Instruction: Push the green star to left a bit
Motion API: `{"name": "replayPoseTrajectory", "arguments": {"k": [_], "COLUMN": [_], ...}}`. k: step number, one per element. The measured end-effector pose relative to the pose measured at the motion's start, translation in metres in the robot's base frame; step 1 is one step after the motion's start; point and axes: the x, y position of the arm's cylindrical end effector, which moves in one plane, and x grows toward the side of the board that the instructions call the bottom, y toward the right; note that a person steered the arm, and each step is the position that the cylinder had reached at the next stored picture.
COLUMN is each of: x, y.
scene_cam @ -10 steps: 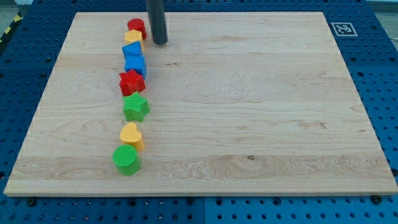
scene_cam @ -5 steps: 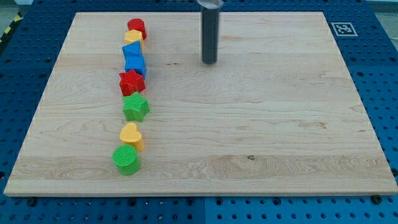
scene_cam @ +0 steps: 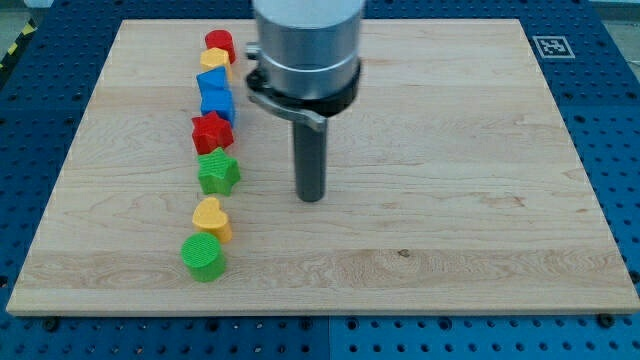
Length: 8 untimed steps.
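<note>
Upright green star (scene_cam: 218,173), ridged sides, my tip (scene_cam: 311,197) apart on its right; no pincer visible.

The rod comes down from a grey metal collar (scene_cam: 303,50) near the view's top, and my tip (scene_cam: 311,198) rests on the wooden worktop (scene_cam: 450,180), to the view's right of the green star (scene_cam: 218,173) and clearly apart from it. The star sits in a column of blocks running down the view's left side: a red block (scene_cam: 219,44) at the top, a yellow one (scene_cam: 214,60), two blue ones (scene_cam: 215,96), a red star (scene_cam: 211,131), the green star, a yellow heart (scene_cam: 211,217), and a green cylinder (scene_cam: 203,257) lowest. A black-and-white marker (scene_cam: 549,46) sits at the worktop's upper right corner.
</note>
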Motion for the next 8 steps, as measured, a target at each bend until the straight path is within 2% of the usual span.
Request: {"name": "replayPoseTrajectory", "arguments": {"k": [1,5,8], "x": [0.000,-0.011,-0.015], "y": [-0.023,-0.028,-0.054]}}
